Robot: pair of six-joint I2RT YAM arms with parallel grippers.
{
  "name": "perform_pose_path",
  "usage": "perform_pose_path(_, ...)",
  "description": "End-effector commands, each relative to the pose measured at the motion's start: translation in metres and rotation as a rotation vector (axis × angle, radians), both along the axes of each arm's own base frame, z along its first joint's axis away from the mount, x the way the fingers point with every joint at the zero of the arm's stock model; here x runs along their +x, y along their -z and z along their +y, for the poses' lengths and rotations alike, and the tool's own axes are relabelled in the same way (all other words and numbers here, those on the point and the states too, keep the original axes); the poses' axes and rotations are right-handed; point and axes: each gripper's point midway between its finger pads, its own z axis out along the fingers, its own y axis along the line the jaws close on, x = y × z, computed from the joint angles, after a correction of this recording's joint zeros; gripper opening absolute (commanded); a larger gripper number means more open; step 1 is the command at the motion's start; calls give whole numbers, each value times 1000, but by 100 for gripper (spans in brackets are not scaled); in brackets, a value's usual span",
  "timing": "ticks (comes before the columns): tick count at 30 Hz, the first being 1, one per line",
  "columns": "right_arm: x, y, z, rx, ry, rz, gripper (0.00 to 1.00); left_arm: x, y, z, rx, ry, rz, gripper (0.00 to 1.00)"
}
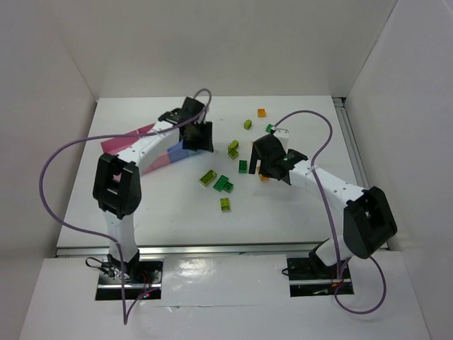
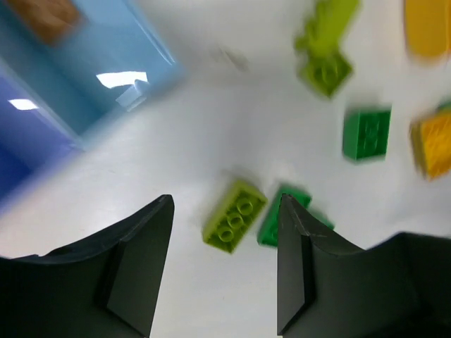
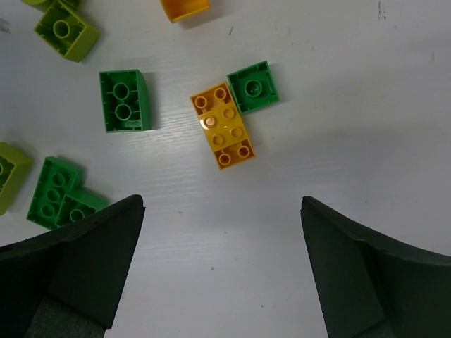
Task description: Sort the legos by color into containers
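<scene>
Nearest the arm bases, on the white table, a lime-green studded plastic brick is seen lying loose. A dark green L-shaped cluster of bricks and a second lime-green brick lie just beyond it. Past these, the right gripper is held with its fingers wide apart and nothing between them. It is held over an orange studded brick, which is touched at one corner by a small dark green square brick. A dark green oblong brick lies apart to one side. The left gripper is likewise spread and empty, pointed down at what appear to be the second lime-green brick and the L-shaped cluster, the latter partly covered by one finger. Further back, a far lime-green brick and a far orange brick are scattered with others towards the far edge. The joined row of shallow plastic containers, pink and light blue, lies at the left and is largely hidden under the left arm in the overhead view. The sorting is judged to be at an early stage: at least nine bricks lie on the table and none is gripped. A blurred brownish-orange patch inside a light-blue bin may be a brick already placed, but this cannot be confirmed. The contents of the pink bins cannot be made out.
</scene>
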Motion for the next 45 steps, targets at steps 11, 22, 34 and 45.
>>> perform_pose_path(11,-18,-8,-15,36,71,-20,100,-68,96,-27,163,286,178,65)
perform_pose_path(22,-15,-8,-15,18,69,-16,100,-71,115,-20,197,255,217,31)
perform_pose_path(34,-17,-7,-21,-4,90,-11,100,-22,1,22,61,35,44,2)
perform_pose_path(45,-11,-10,-17,11,100,-21,100,43,-11,123,-46,-347,37,3)
